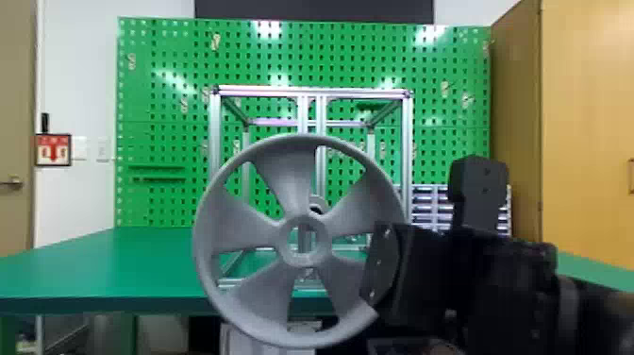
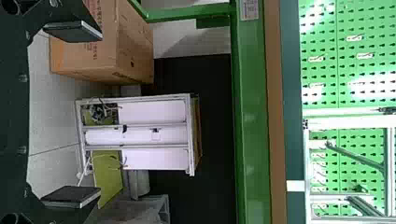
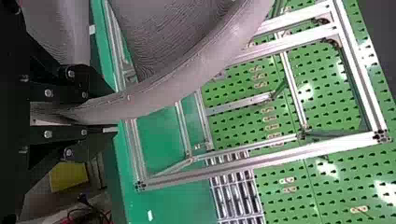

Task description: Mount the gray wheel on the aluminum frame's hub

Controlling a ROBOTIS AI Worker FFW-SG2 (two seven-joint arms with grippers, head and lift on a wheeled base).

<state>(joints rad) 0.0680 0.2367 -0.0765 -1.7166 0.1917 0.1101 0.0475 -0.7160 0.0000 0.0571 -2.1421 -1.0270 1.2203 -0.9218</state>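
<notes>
Gray wheel (image 1: 285,181), upright in front of the aluminum frame (image 1: 214,141)

Lower right rim: partly covered by the right gripper (image 1: 381,264). Rounded piece (image 1: 318,202) behind the spokes: partly hidden; whether it is the hub, cannot tell. Frame's lower middle: largely masked by the wheel. In the right wrist view, wheel cut off by the picture's edge.

Wheel: one, gray, matte; five broad spokes flaring towards a round rim; ring-shaped center, open hole; fine lines across a spoke. Held off the desk (image 1: 118,264).

Right jaws: pinching the wheel's rim. Left gripper (image 2: 100,113): jaws spread wide, nothing between them.
</notes>
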